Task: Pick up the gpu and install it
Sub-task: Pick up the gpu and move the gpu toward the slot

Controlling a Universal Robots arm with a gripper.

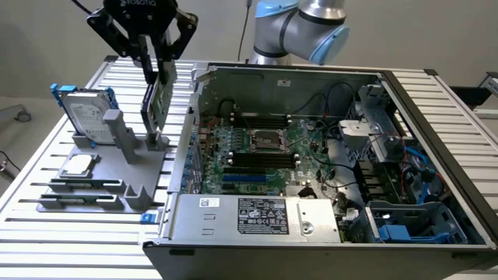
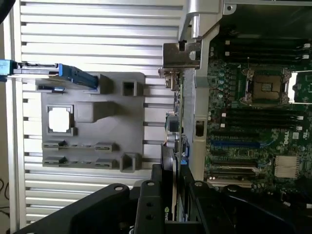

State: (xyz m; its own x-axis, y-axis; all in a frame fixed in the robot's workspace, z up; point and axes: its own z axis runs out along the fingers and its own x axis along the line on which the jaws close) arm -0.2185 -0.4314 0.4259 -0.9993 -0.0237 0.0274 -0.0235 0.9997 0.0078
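Note:
The gpu (image 1: 158, 104) stands on edge, slightly tilted, over the grey holder (image 1: 97, 182) left of the open computer case (image 1: 181, 153) in the exterior view. My gripper (image 1: 158, 71) comes down from above and is shut on the card's top edge. The card's lower end is in the air, clear above the holder's short posts. In the wrist view the gpu (image 2: 171, 127) runs edge-on from my gripper (image 2: 176, 197) to its silver end bracket (image 2: 181, 53), beside the case wall. The motherboard (image 1: 265, 146) lies exposed inside the case.
A silver hard drive in a blue frame (image 1: 81, 114) stands upright at the holder's far left, and a square chip (image 1: 78, 165) lies flat on the holder. Cables and drive cages (image 1: 374, 134) crowd the case's right side. A power supply (image 1: 257, 217) fills the case's near end.

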